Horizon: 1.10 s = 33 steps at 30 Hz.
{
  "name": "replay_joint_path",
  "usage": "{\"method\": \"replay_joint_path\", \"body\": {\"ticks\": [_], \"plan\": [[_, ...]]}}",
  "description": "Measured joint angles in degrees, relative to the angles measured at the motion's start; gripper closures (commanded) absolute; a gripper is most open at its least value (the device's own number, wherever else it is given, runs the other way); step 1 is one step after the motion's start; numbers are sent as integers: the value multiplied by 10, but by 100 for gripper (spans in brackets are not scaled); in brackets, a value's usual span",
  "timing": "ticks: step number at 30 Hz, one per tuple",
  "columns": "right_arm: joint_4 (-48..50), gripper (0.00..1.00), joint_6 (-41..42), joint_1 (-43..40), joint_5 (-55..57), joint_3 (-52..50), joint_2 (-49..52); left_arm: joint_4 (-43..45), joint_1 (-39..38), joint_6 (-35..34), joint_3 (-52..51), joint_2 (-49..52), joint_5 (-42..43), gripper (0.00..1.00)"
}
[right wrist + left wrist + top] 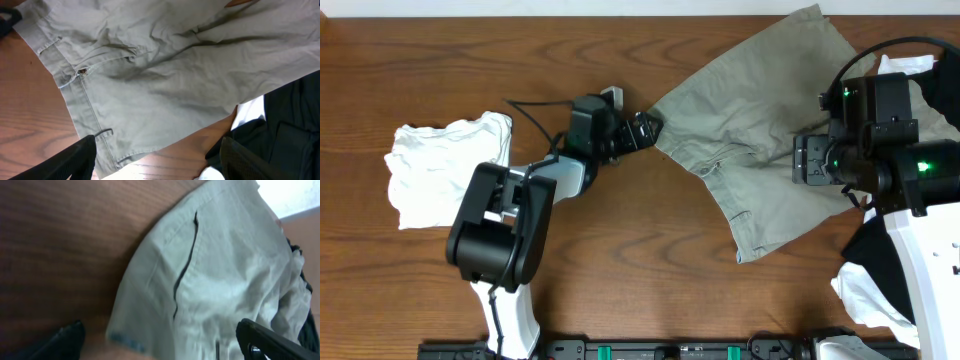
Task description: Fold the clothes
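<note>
The khaki shorts lie spread on the table at the upper right, waistband toward the left and front. My left gripper is open at the waistband's left corner. In the left wrist view the shorts lie between the open fingers, with a pale blue patch at the cloth edge. My right gripper hovers over the shorts' right half. In the right wrist view its fingers are open and empty above the shorts, near a belt loop and the cloth's edge. The button fly shows at the upper left.
A white crumpled garment lies at the left. A black garment with white trim lies at the front right under the right arm, and it also shows in the right wrist view. More cloth lies at the far right edge.
</note>
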Motion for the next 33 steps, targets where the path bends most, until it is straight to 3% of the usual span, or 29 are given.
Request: {"method": "replay_joint_path", "body": {"ticks": [2,4,5,7,15,23,24,27,31,33], "plan": [[-1,25,0,0,0,0,0,-1,0,-9,12,11,0,34],[0,27,0,0,0,0,0,-2,0,-9,16,17,-2,65],[-1,27,0,0,0,0,0,-2,0,-10,17,18,-2,76],[-1,28,0,0,0,0,0,-1,0,-9,17,19,-4,88],[-3,28,0,0,0,0,0,-1,26,-7,32,19,0,93],[-12,28,0,0,0,0,0,-4,132,-7,144,19,3,93],[-12,28,0,0,0,0,0,-3,143,-7,160,19,2,89],[-12,28,0,0,0,0,0,-16,173,-5,207,18,-6,27],[-10,27,0,0,0,0,0,-91,192,-6,243,11,13,2],[-9,27,0,0,0,0,0,-156,192,-4,246,8,42,2]]}}
